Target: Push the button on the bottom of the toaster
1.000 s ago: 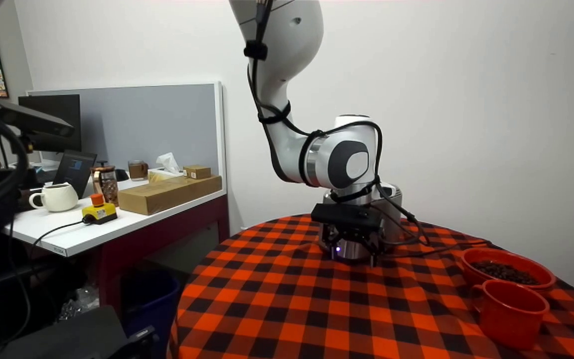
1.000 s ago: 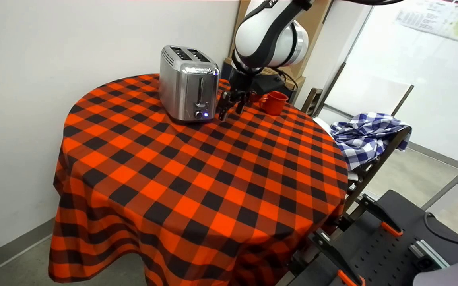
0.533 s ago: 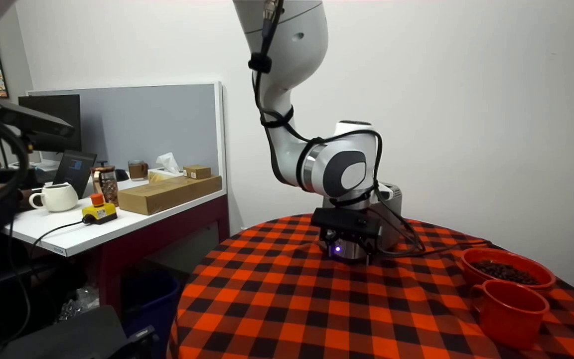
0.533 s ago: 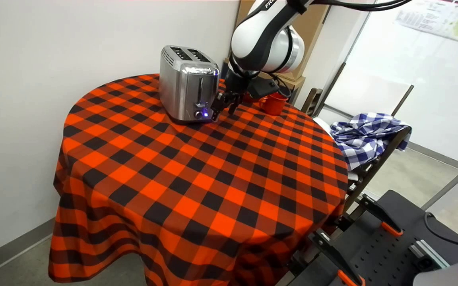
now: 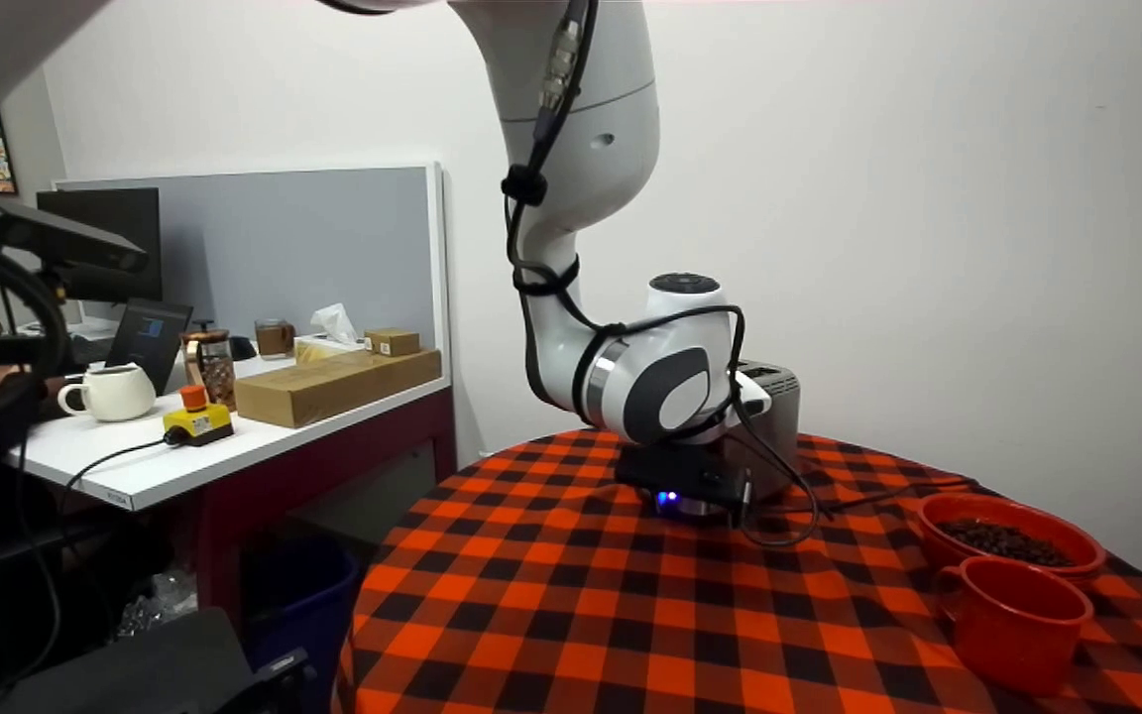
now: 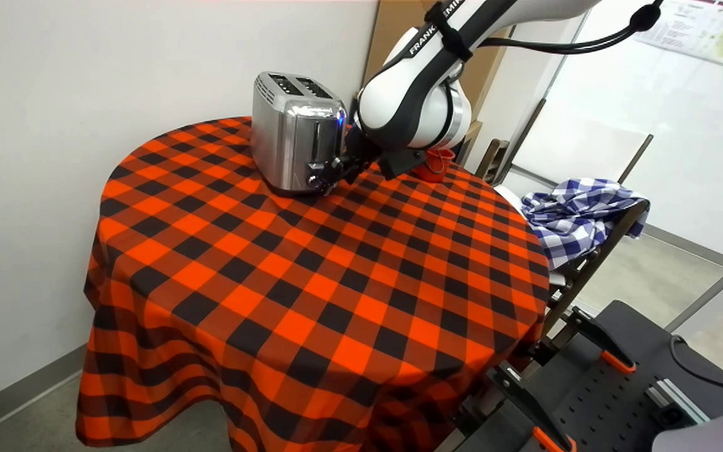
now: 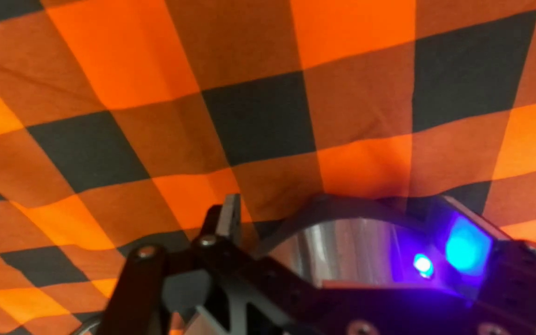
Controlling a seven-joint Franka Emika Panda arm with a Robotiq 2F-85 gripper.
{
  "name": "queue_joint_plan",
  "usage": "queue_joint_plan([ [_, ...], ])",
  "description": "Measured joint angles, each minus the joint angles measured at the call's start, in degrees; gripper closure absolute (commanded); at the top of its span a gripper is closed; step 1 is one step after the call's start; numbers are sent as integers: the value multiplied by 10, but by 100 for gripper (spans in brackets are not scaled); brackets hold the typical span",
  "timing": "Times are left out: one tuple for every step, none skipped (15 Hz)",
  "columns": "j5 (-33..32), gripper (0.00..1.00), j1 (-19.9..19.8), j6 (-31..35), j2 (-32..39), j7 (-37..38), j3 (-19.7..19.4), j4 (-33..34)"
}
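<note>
Round tabletop [image 5: 531,635] with red-and-black checked cloth [image 6: 273,263], white wall [image 5: 928,198] behind; in an exterior view, the robot arm [image 5: 586,159] partly covers the toaster [image 5: 781,421], well apart from a red bowl [image 5: 1017,511] and red mug [image 5: 1017,645]. In an exterior view, the toaster stands upright on the tabletop, with the jaws at its lower front beside the knob [image 6: 314,182]; contact is unclear. In the wrist view, the jaws are spread, the toaster's blue light [image 7: 423,265] showing between them.
</note>
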Motion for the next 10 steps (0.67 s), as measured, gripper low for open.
queue_joint_plan([
  [-5, 0, -5, 18, 3, -2, 4, -6],
  [-12, 0, -9, 33, 4, -2, 7, -11],
  [-19, 0, -14, 46, 4, -2, 10, -16],
  [-26, 0, -18, 58, 4, -2, 12, -21],
  [-33, 0, -21, 67, 3, -2, 13, -25],
  [-39, 0, -24, 74, 3, -2, 14, -28],
  [-45, 0, -26, 81, 3, -2, 15, -30],
  [-50, 0, -28, 88, 3, -1, 15, -33],
  [-54, 0, -30, 95, 2, -1, 16, -35],
  [-58, 0, -32, 100, 2, -1, 17, -37],
])
